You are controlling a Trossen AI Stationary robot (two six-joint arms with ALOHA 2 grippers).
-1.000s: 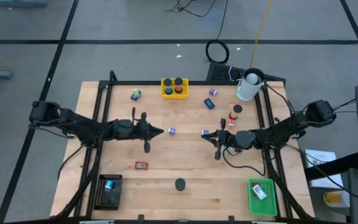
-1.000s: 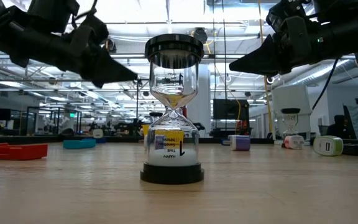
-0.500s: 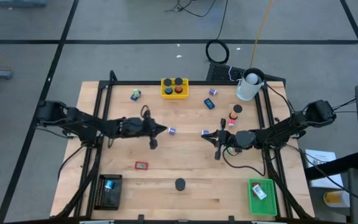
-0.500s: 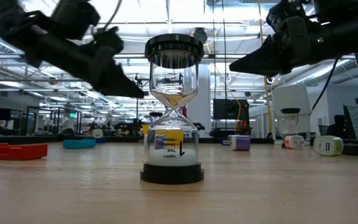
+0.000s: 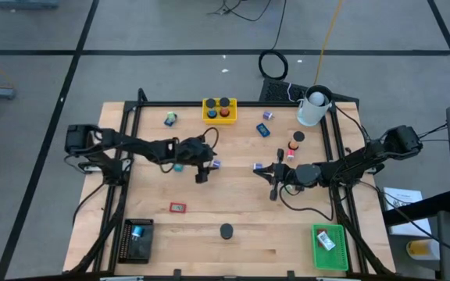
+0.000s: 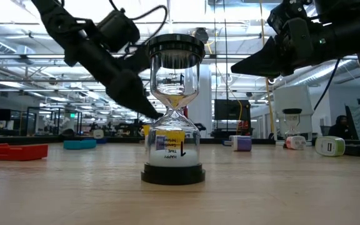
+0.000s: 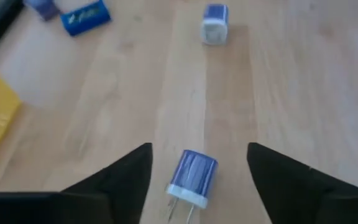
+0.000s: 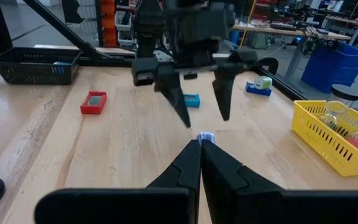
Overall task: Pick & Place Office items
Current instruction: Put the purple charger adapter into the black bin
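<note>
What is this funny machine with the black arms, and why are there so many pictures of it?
It is a robot with two arms at a wooden table. Each arm ends in a claw. One picture looks down from above, one looks across the tabletop, where an hourglass stands close, and two come from cameras on the wrists. Small office things lie around, plus a yellow tray, a green tray and a black tray. The left claw is open over a little blue plug, holding nothing. The right claw is shut and empty.
</note>
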